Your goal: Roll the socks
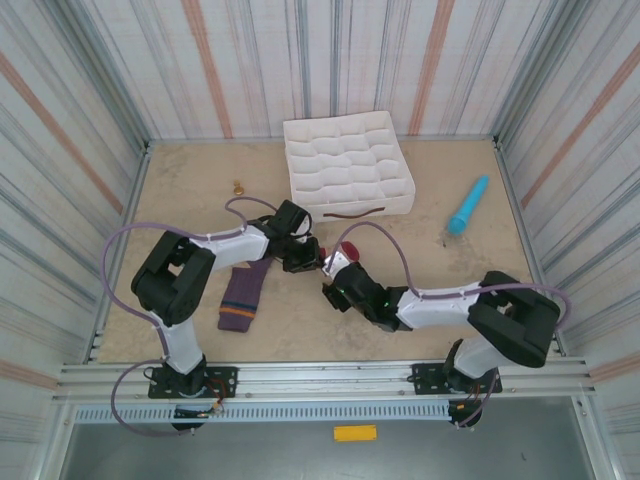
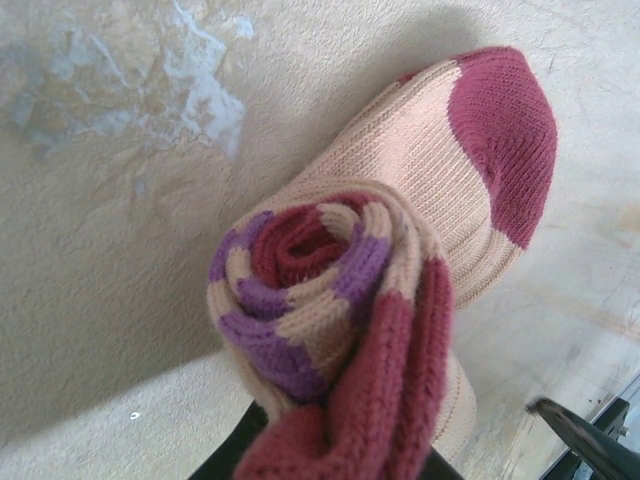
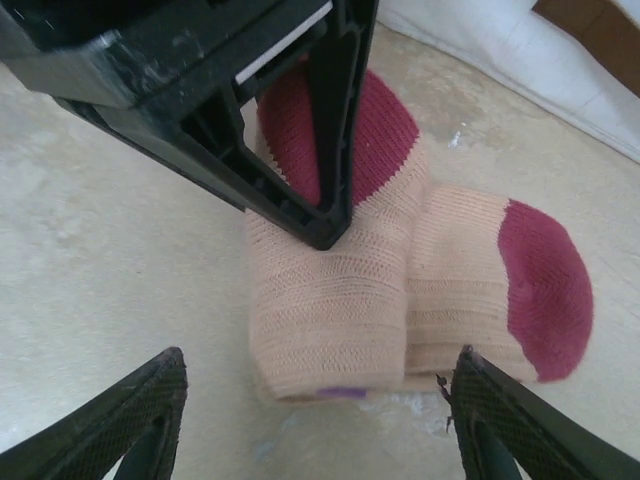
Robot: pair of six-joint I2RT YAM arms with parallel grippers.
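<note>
1. Sock position: the beige sock (image 3: 330, 300), with dark red ends, is rolled into a thick bundle. It rests on the table (image 1: 430, 270) near the middle, just in front of the white compartment tray (image 1: 345, 165).
2. The left gripper (image 1: 308, 262) is clamped on this roll from the left. In the right wrist view, one of its black fingers presses across the dark red patch on the far part of the roll.
3. In the left wrist view, the end of the roll faces the camera right at the fingers. It shows as a tight spiral of beige, purple and dark red bands, with a rounded dark red tip sticking out beyond it.
4. The right gripper (image 3: 320, 352) has its jaws wide apart. Its two dark fingers stand on either side of the near end of the roll, and neither touches the fabric. The roll lies just beyond the fingertips, roughly centred in the gap.
5. On the right side of the roll, a second fold of the same sock ends in a dark red cap. It lies on the table touching the roll.
6. The purple sock (image 1: 243, 295) lies flat and unrolled on the table to the left, beside the left arm and apart from both grippers.
7. A turquoise stick (image 1: 468, 205) lies far to the right, well apart from the socks.
</note>
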